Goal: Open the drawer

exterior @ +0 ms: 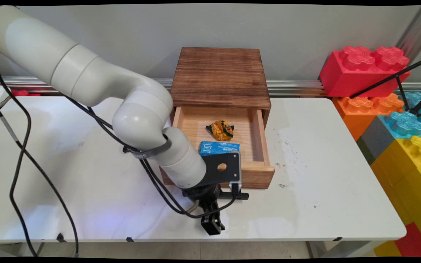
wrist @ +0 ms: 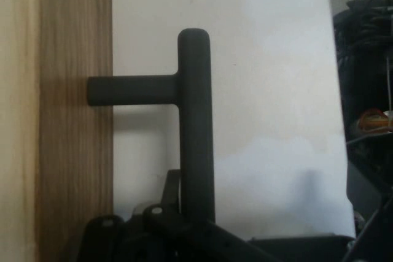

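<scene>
A wooden box (exterior: 219,75) stands at the table's back, its drawer (exterior: 260,171) pulled out toward the near side. Inside the drawer lie a crumpled yellow-orange snack packet (exterior: 221,130) and a blue carton (exterior: 219,147). A black T-shaped handle (exterior: 240,196) sticks out of the drawer front. My gripper (exterior: 212,224) hangs just in front of the drawer, at the handle's left end and pointing down at the table. In the hand view the handle (wrist: 193,121) juts from the drawer front (wrist: 73,151), and its bar runs down into my gripper's linkage (wrist: 196,231).
Large toy bricks, red (exterior: 364,69), orange (exterior: 369,106), blue (exterior: 404,126) and yellow (exterior: 415,160), are stacked past the table's right edge. A black tripod leg (exterior: 389,78) crosses them. Black cables (exterior: 20,153) hang over the table's left half.
</scene>
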Motion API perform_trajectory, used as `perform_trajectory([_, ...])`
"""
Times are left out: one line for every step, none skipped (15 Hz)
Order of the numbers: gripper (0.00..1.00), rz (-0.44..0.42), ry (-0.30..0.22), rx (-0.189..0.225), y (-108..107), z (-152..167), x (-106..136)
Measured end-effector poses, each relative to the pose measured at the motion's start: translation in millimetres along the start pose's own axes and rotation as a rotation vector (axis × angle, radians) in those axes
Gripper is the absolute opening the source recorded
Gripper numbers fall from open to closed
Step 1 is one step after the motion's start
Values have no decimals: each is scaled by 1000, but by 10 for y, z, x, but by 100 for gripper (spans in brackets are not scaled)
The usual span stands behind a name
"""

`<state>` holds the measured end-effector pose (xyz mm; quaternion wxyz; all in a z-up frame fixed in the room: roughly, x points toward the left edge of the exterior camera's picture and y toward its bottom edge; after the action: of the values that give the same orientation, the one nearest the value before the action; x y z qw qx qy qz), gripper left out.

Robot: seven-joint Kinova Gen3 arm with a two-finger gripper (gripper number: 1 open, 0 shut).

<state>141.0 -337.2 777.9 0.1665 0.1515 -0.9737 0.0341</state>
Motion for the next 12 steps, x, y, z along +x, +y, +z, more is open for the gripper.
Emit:
perform_trajectory([100,-1,0,-3,23,0,-1])
perform_trajectory([100,-2,0,-6,44,-1,-1])
perform_trajectory([100,-5,1,-10,68,-3,-2])
perform_trajectory([100,-7,3,-14,92,-5,3])
perform_trajectory([100,-8,4,-17,111,-6,6])
perform_trajectory([100,-11,5,-21,132,-8,10])
perform_trajectory([100,-13,6,-24,152,-10,14])
perform_trajectory([100,-15,7,-27,167,-12,17])
perform_trajectory([100,-16,8,-29,179,-13,19])
perform_trajectory([100,-18,9,-32,195,-16,21])
perform_trajectory([100,-20,11,-35,212,-19,23])
perform_trajectory([100,-23,12,-38,228,-23,22])
